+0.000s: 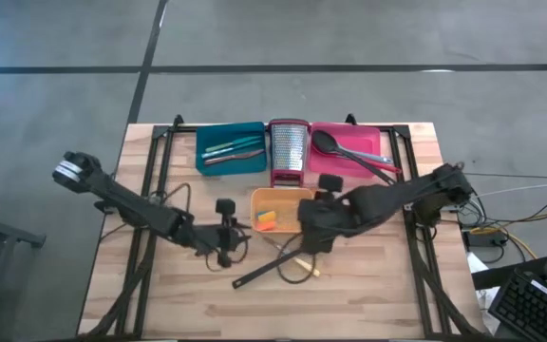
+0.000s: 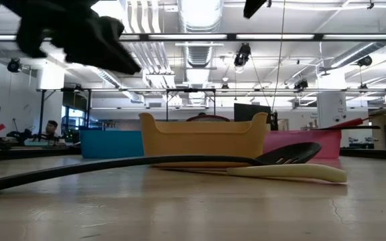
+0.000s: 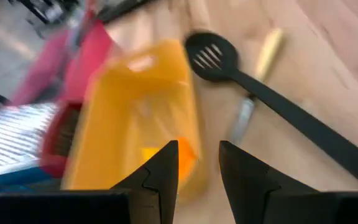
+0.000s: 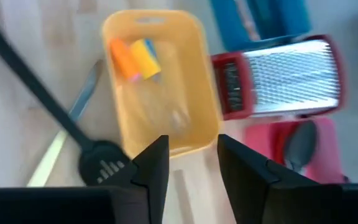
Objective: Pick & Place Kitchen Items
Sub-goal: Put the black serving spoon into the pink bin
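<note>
No brand, label or writing can be read on anything here.

Three trays and a grater (image 1: 289, 150) sit toward the far side of the table (image 1: 160, 304). The teal tray (image 1: 230, 149), on the grater's left in the high view, holds a few thin colour-handled tools (image 1: 233, 148) lying lengthwise. The pink tray (image 1: 349, 150), on the grater's right, holds a black spoon (image 1: 335, 144), a red utensil with its handle sticking out over the rim, and another with a grey-blue handle. The orange tray (image 4: 160, 81) stands just in front of the grater; in it lie small pieces (image 4: 134, 59), orange, yellow and blue, bunched in one corner (the rest of its floor is bare).

On the bare wood in front of the orange tray lies a slotted spatula (image 2: 146, 163), black and long-handled, its head toward the tray. Beside it, crossing under it, lies a knife (image 3: 258, 74) with a cream handle and a grey blade.

The left gripper (image 3: 196, 171) hangs above the table near the spatula's handle, fingers apart with a narrow gap, nothing between them. The right gripper (image 4: 190, 165) hovers over the near edge of the orange tray, by the spatula's head, fingers likewise parted and empty.
</note>
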`<move>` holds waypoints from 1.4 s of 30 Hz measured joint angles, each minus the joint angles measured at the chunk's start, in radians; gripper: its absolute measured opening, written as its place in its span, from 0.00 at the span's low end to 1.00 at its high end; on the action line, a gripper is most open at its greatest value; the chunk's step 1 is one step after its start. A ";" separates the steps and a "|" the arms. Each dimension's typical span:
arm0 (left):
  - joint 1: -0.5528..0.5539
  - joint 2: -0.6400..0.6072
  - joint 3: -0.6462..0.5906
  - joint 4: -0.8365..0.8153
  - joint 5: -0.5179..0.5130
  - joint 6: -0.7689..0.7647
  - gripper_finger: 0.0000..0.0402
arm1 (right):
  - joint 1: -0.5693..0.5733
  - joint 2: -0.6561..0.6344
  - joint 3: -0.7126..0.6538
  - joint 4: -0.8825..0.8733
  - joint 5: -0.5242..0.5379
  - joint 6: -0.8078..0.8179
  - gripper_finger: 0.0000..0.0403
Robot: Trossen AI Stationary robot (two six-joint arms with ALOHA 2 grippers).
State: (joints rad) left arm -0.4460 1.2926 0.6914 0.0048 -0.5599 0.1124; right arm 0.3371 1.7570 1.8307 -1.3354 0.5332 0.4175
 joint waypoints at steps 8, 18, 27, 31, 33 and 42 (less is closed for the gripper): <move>-0.084 0.190 0.062 0.000 0.043 -0.153 0.30 | 0.021 -0.125 -0.052 0.008 0.095 0.059 0.23; -0.067 0.437 0.292 -0.045 0.045 -0.195 0.30 | 0.019 -0.153 -0.069 0.008 0.124 0.076 0.16; -0.020 0.523 0.432 -0.203 0.048 -0.327 0.30 | 0.019 -0.153 -0.104 0.010 0.124 0.078 0.12; -0.006 0.525 0.435 -0.203 0.091 -0.367 0.30 | 0.019 -0.153 -0.135 0.009 0.123 0.078 0.12; -0.003 0.525 0.435 -0.199 0.103 -0.380 0.30 | 0.019 -0.153 -0.150 0.009 0.123 0.079 0.13; -0.001 0.525 0.434 -0.180 0.143 -0.422 0.30 | 0.019 -0.153 -0.173 0.009 0.122 0.081 0.20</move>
State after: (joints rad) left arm -0.4465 1.8180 1.1252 -0.1749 -0.4170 -0.3098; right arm 0.3557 1.6035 1.6581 -1.3266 0.6556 0.4980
